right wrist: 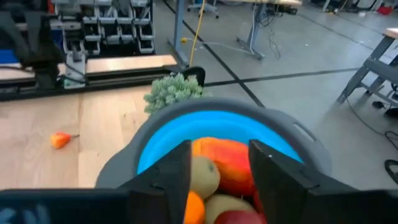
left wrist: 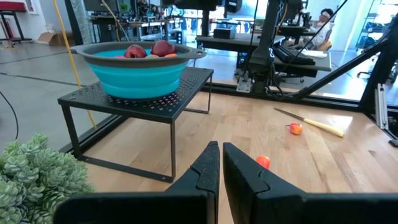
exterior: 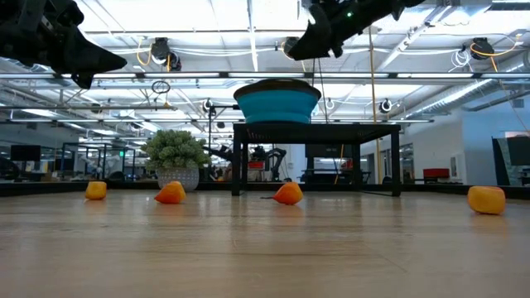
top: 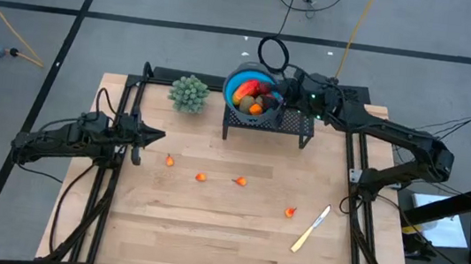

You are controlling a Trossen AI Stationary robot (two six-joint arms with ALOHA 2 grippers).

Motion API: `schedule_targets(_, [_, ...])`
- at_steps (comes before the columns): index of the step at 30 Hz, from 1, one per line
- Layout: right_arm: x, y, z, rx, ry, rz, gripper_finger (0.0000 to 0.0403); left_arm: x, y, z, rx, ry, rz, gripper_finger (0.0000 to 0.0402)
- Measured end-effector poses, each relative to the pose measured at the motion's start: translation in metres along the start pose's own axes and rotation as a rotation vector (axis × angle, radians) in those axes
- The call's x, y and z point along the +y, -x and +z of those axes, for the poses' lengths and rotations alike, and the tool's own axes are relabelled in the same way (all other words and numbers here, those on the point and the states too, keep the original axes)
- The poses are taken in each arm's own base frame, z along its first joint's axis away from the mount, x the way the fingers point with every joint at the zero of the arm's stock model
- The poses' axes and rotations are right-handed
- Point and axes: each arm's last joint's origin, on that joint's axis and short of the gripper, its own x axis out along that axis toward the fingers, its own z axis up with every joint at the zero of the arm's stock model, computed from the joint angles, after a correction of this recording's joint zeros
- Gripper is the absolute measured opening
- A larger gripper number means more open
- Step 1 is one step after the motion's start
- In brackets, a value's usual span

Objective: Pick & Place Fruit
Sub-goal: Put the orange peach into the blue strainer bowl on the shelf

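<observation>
Fruit (top: 252,96) is sitting light and rigid in the upper-centre bowl (top: 234,79), needing a mid-body pinch, right gripper (right wrist: 219,163) hovering open, empty.

In the low view the blue bowl (exterior: 277,103) hides its fruit behind its wall. From the right wrist, dark fingers (right wrist: 168,180) cover part of the fruit (right wrist: 227,165) in the bowl, and the picture's lower edge cuts off the pile. The green plant (left wrist: 37,177) is cut off in the left wrist view. From above, the orange bits (top: 202,178) are too small to identify.
</observation>
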Motion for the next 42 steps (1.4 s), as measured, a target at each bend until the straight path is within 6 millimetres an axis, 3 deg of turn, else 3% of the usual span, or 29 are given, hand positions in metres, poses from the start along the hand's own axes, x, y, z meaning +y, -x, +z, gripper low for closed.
schedule_targets(10, [0.014,0.031,0.007,0.03,0.014,0.057,0.0017,0.0,0.0,0.009,-0.095,0.005,-0.005,0.0021])
schedule_targets(12, [0.016,0.037,0.007,0.044,0.006,0.069,0.0005,-0.001,0.001,0.011,-0.115,0.006,-0.006,0.0021])
schedule_targets(26, [0.034,0.087,0.015,-0.007,0.031,0.152,0.0001,-0.001,0.001,0.012,-0.124,-0.138,0.002,0.0021])
schedule_targets(42, [0.045,0.142,-0.042,-0.135,-0.04,0.183,0.0001,-0.001,0.001,0.012,-0.124,-0.136,0.002,0.0021])
